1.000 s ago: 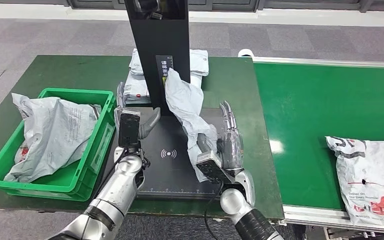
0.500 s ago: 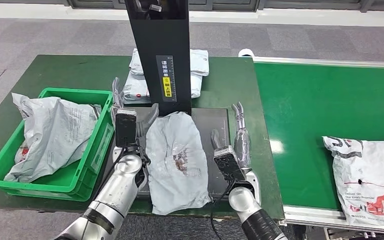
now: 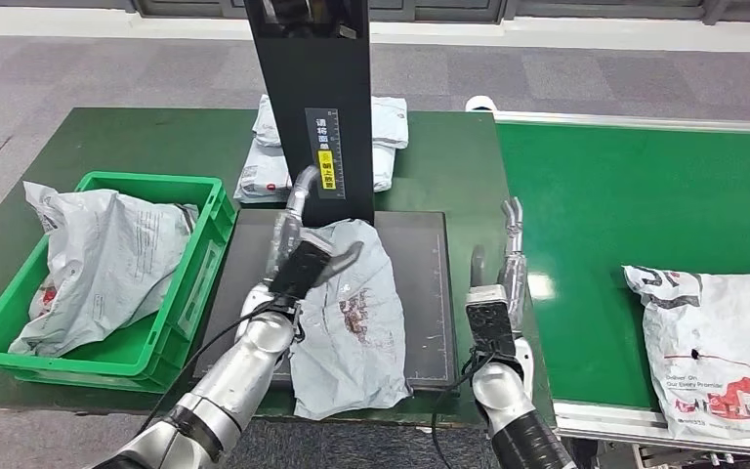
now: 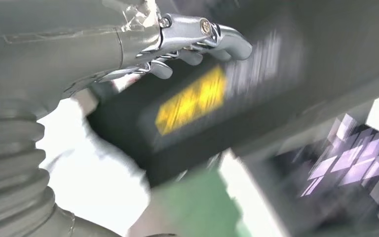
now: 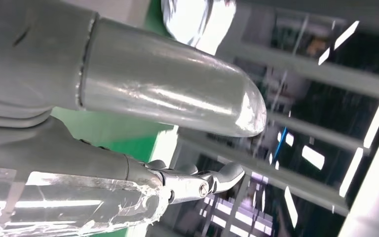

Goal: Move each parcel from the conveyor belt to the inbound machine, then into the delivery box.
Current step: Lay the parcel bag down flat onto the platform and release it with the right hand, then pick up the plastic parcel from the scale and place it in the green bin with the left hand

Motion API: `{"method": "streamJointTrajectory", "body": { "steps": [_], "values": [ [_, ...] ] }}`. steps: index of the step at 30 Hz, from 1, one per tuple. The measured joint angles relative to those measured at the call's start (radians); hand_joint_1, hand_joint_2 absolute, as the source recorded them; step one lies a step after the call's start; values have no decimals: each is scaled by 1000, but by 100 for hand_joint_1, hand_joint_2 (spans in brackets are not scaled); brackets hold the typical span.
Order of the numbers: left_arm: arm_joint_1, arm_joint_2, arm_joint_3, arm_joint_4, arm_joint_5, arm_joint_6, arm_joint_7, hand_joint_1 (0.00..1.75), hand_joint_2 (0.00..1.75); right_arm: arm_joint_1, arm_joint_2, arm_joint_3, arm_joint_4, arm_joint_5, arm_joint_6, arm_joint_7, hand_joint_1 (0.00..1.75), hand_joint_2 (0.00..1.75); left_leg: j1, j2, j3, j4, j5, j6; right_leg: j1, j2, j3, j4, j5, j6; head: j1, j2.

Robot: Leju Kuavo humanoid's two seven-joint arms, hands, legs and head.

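Moving above parcel (image 3: 347,318): left hand (image 3: 298,256) | right hand (image 3: 501,278) empty, fingers apart

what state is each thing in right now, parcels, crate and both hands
parcel on scanner: lying flat on the black plate, near end overhanging
left hand: over that parcel, fingers apart
right hand: open, holding nothing
green crate: holds a parcel
belt parcel: lying on the conveyor
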Motion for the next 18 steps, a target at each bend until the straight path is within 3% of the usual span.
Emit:
{"method": "streamJointTrajectory", "body": {
  "steps": [1, 8, 13, 17, 18],
  "values": [
    [-6, 4, -22, 34, -56, -18, 36, 0, 175, 6, -6, -12, -13, 0, -6, -1, 0, 175, 0, 0, 0, 0, 0, 0, 0, 0, 0, 0, 0, 0, 0, 0],
    [-36, 41, -145, 217, -345, -97, 301, 0, 175, 43, -39, -71, -81, 0, -7, -13, 0, 175, 0, 1, 0, 0, 0, 0, 1, 1, -1, 0, 0, 0, 0, 0],
    [-74, 62, -182, 277, -451, -190, 407, 2, 175, 48, -43, -93, -98, 16, 4, -12, 0, 175, 0, 0, 2, -1, 0, -1, 2, 0, 3, 0, -1, -1, 0, 0],
    [-100, 67, -197, 301, -503, -259, 478, 175, 175, 49, -43, -98, -102, 43, 4, 2, 0, 175, 0, 0, 4, -1, -2, -1, 2, 0, 8, 0, -2, -1, 0, 0],
    [-106, 68, -199, 304, -523, -282, 502, 175, 175, 50, -41, -99, -102, 57, 4, 11, 0, 175, 0, 0, 5, -2, -4, -1, 2, 0, 11, 0, -3, -1, 0, 0]
  ]
}}
